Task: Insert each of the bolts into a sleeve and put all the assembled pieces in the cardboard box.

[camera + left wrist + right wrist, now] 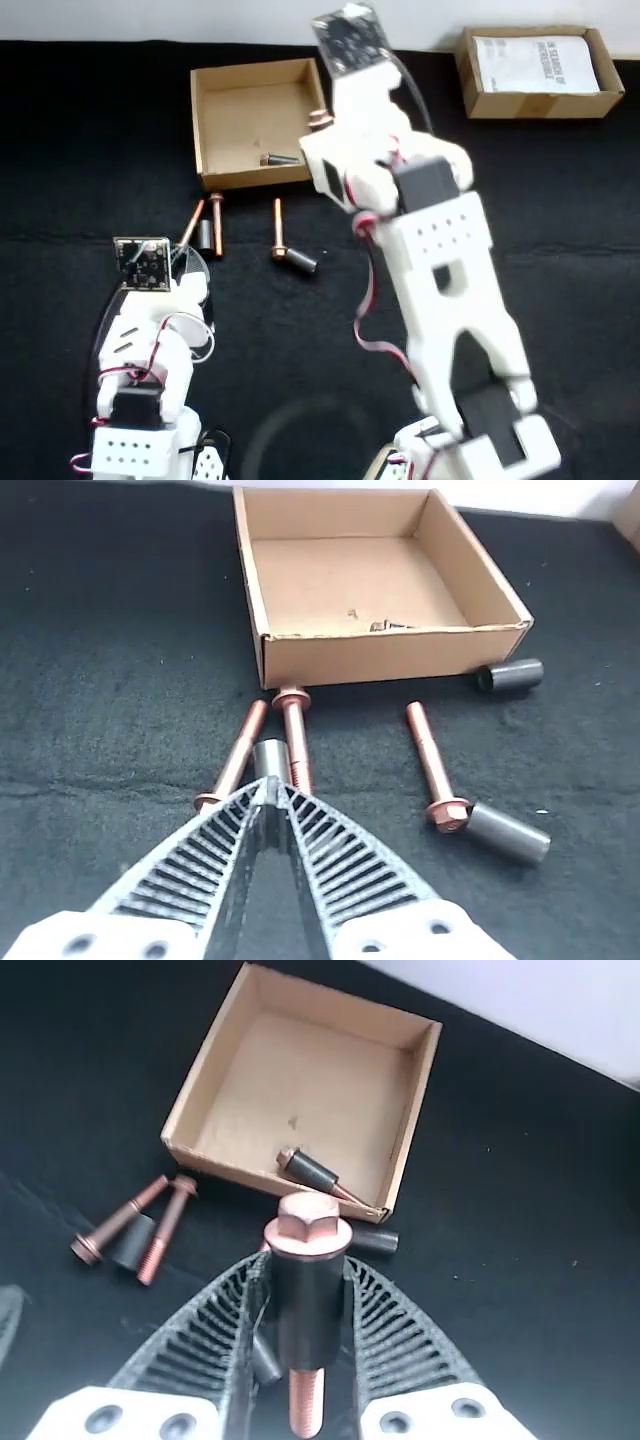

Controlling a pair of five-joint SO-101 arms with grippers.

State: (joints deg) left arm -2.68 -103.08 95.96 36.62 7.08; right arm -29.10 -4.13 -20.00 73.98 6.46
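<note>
Left fingers point(325, 855) are closed tip to tip and hold nothing. I have them low over the tabletop point(100, 680), tips just short of a sleeve point(270, 758). That sleeve lies between two bolts point(235, 760); I can't tell whether it touches them.

Right of those is a third bolt point(430, 755), with a second sleeve point(508, 833) just beside its head, not on it. A third sleeve point(512, 675) lies outside the box point(390, 658), just beside its corner.

Inside the box is one done piece point(310, 1170), bolt through sleeve, near the front wall.

Right fingers point(400, 1340) are clamped on a held piece point(305, 1295). Its bolt is right through the sleeve, head showing past the fingertips. In the high view it sits at the box's right wall.

My tally:
- one piece in the box
- one assembled and in hand, not yet dropped
- three bolts and three sleeves loose on the tabletop

I'd call that under halfway. What's left is the drop, then three insertions and three more trips to the box.
</note>
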